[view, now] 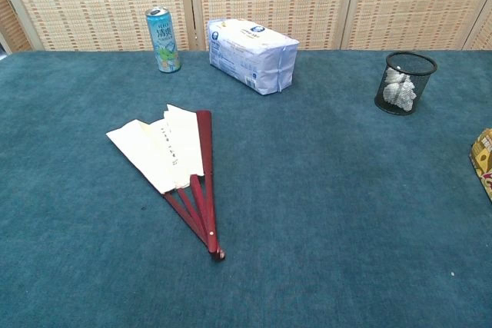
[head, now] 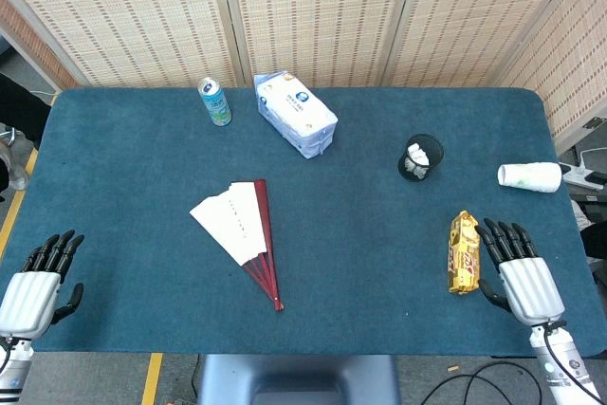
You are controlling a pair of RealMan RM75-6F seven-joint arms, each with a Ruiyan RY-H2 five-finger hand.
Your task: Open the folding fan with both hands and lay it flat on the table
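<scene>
While the partly spread red-ribbed white paper folding fan lies flat left of the teal carpeted table's centre, the left hand and right hand hover released, fingers apart, at its near corners.

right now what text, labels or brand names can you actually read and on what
None reads clearly.
Tall blue-green drink can: print too small.
White-and-blue plastic tissue pack: round blue logo, wording blurred.
Half-open white paper folding fan with red ribs: small dark marks, unreadable.
Yellow snack packet: red lettering, blurred.
</scene>
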